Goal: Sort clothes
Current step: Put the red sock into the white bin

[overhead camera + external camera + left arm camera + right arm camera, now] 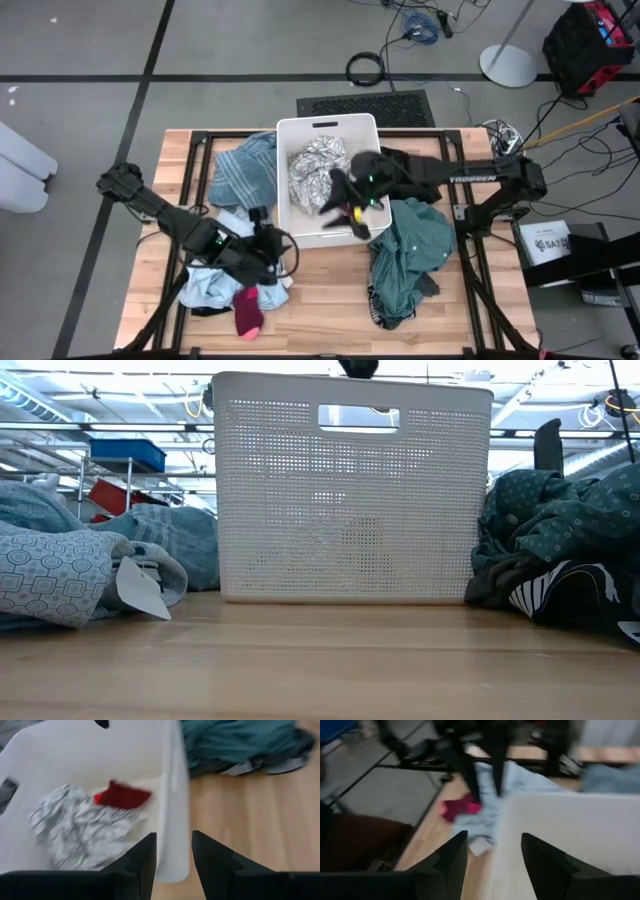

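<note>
Near edge of the tabletop [330, 300], left side: a magenta-pink piece [248, 310] lies on the wood, touching a light blue garment [205, 284] w/ a geometric print just behind it; in the low view that print cloth [60, 575] sits at the left w/ a white tag hanging off it. The left end effector [272, 262] hovers over this pile, just left of the white bin [295, 232]; its wrist view shows both dark fingers [142, 862] apart w/ nothing between them, so it's open and empty, looking over the bin's near wall [172, 820]. On the right, near-to-mid tabletop, a teal green garment [410, 250] lies heaped beside the bin, w/ a black-and-white piece [560, 595] under its front edge. Mid tabletop: the bin stands upright w/ its perforated wall [350, 500] facing the low camera. The right end effector [355, 212] hangs over the bin's right-front corner; fingers [451, 862] spread apart, nothing gripped. Inside the bin lie a white-grey patterned garment [315, 165] and a small red-pink piece [121, 796] on top of it. Further back, a blue striped garment [245, 172] is draped against the bin's left wall, and a black garment [405, 165] sits by the bin's right wall under the right arm.
</note>
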### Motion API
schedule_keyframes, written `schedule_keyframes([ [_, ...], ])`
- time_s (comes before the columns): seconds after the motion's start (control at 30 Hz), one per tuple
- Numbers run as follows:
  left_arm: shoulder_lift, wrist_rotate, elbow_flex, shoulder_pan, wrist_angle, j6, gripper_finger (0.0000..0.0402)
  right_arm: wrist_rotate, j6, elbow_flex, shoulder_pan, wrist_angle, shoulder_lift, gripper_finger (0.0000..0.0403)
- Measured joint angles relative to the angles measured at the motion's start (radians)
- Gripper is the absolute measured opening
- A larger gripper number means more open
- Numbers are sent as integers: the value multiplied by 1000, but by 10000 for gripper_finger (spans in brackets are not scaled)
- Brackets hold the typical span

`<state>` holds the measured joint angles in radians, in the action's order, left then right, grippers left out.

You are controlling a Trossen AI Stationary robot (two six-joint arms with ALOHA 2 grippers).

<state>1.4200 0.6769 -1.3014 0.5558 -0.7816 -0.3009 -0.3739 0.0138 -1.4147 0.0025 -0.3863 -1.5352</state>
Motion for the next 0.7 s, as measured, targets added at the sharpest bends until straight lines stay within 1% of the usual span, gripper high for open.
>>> schedule_keyframes([
  [0.13,0,-61,0,34,85,70,134,6,34,0,106,47,0,172],
  [0.27,0,-194,0,55,146,70,134,8,54,0,198,80,-5,171],
  [0.33,8,-279,0,56,156,30,134,8,62,0,234,84,-16,171],
  [0.43,34,-403,0,56,128,-72,134,10,61,0,278,84,-38,171],
  [0.53,68,-468,0,56,64,-227,134,11,53,0,315,83,-68,171],
  [0.63,108,-544,0,62,-41,-386,134,14,27,0,343,75,-103,171],
  [0.7,133,-575,0,69,-115,-484,134,15,11,0,355,68,-122,171],
])
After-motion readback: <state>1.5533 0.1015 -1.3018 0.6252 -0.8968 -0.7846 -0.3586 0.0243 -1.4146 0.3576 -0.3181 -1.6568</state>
